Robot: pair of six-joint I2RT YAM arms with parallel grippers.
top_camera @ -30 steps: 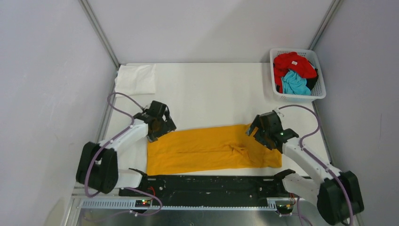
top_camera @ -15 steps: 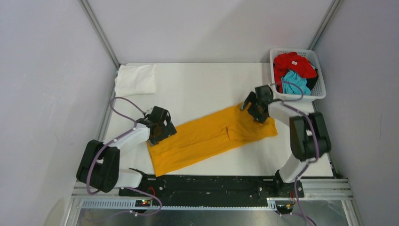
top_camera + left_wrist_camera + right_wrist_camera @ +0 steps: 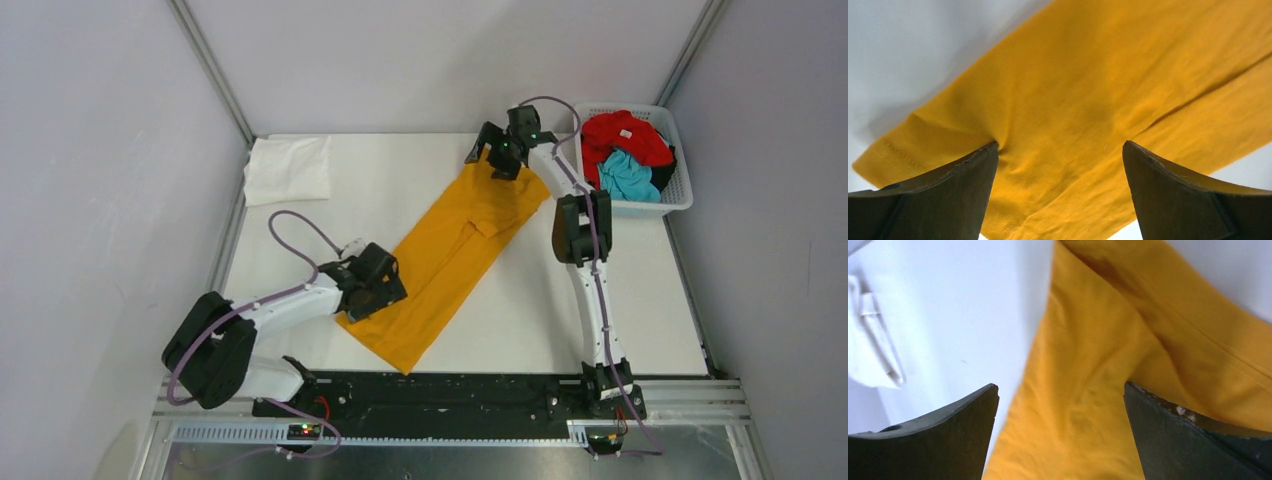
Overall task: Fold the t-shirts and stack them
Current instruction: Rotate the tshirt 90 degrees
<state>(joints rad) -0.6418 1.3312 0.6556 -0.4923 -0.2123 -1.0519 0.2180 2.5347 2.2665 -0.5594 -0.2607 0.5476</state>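
The mustard-orange t-shirt (image 3: 450, 250), folded into a long strip, lies diagonally on the white table from near left to far right. My left gripper (image 3: 380, 290) is open, its fingers pressed down on the shirt's near end (image 3: 1098, 75); both fingertips (image 3: 983, 155) touch cloth. My right gripper (image 3: 495, 160) is open over the shirt's far end (image 3: 1128, 340), the arm stretched far out. A folded white t-shirt (image 3: 288, 168) lies at the far left corner and shows in the right wrist view (image 3: 868, 340). A red t-shirt (image 3: 625, 135) and a turquoise t-shirt (image 3: 628, 178) lie in the basket.
The white lattice basket (image 3: 640, 208) stands at the far right corner, close to the right arm's elbow. Grey walls close the table on three sides. The black base rail (image 3: 440, 395) runs along the near edge.
The mustard shirt has swung from lying along the near edge to a steep diagonal. My right gripper carried its end to the far side; my left gripper moved right and nearer with the other end.
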